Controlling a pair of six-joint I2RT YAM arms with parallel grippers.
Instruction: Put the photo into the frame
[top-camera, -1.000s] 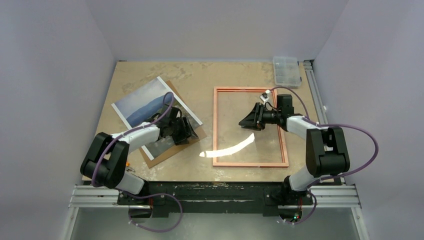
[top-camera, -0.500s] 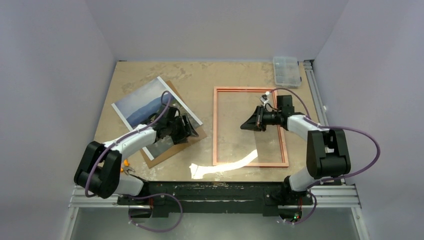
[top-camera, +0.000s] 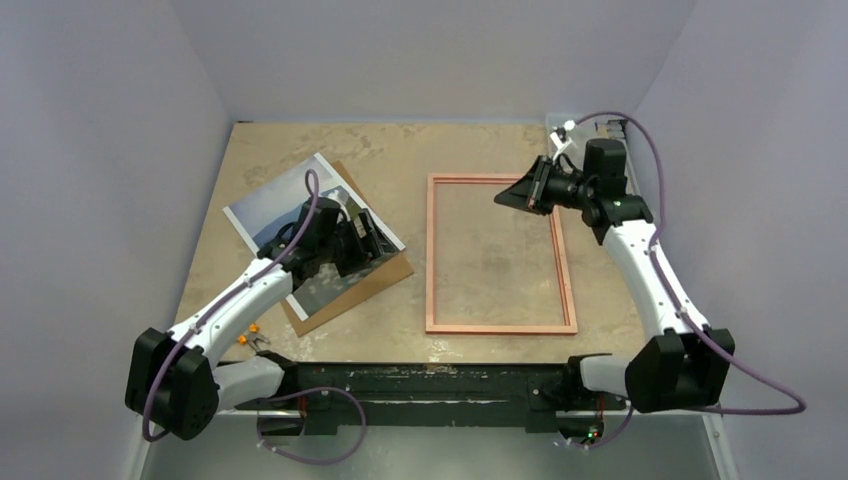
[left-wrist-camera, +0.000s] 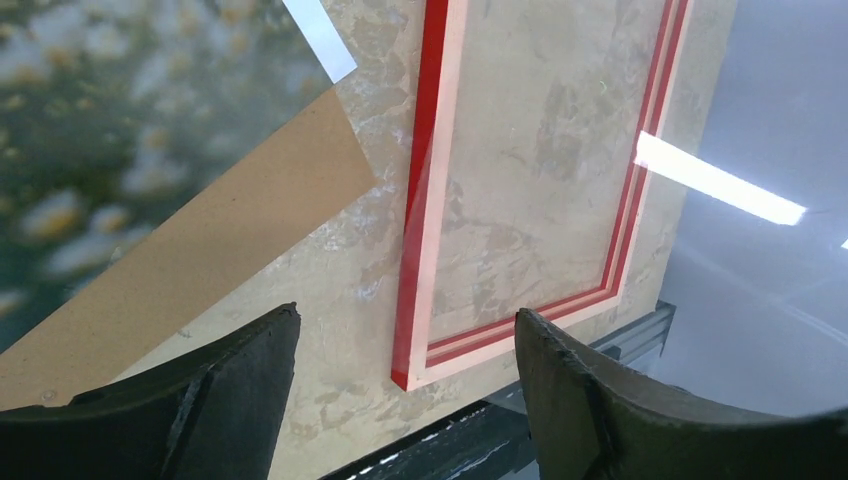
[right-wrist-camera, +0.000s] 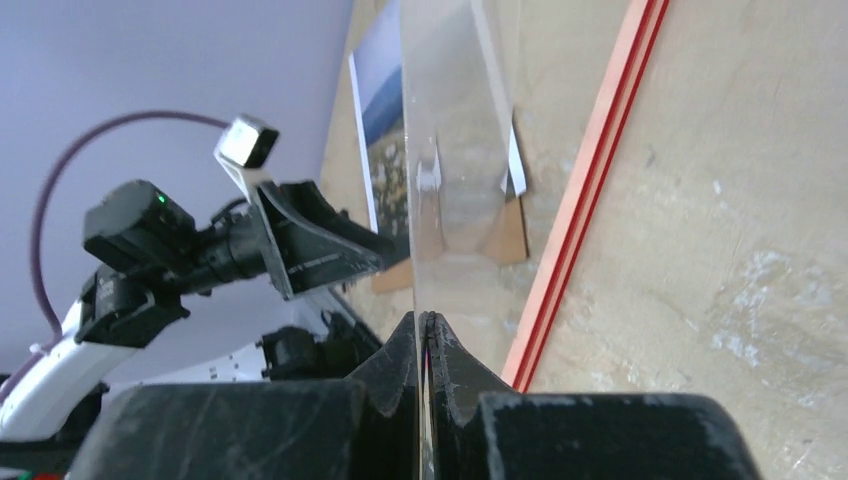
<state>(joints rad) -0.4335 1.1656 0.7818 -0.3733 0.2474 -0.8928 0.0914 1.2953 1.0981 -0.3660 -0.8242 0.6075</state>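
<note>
Lifting the pane clear of the frame, right jaws gripped it tight; left jaws opened wider, empty, over the photo. Photo's nxt imo.

Bright, even light; close-up wrist views partly blurred.

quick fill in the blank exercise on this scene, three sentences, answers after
1. The landscape paper photo lies partly on a plain ___ backing board.
2. The right gripper is shut on a thin clear pane, while the left gripper is ___.
3. The thin rectangular frame, lying flat, has a bright ___ outer edge.
Missing words: brown; open; red.
</note>
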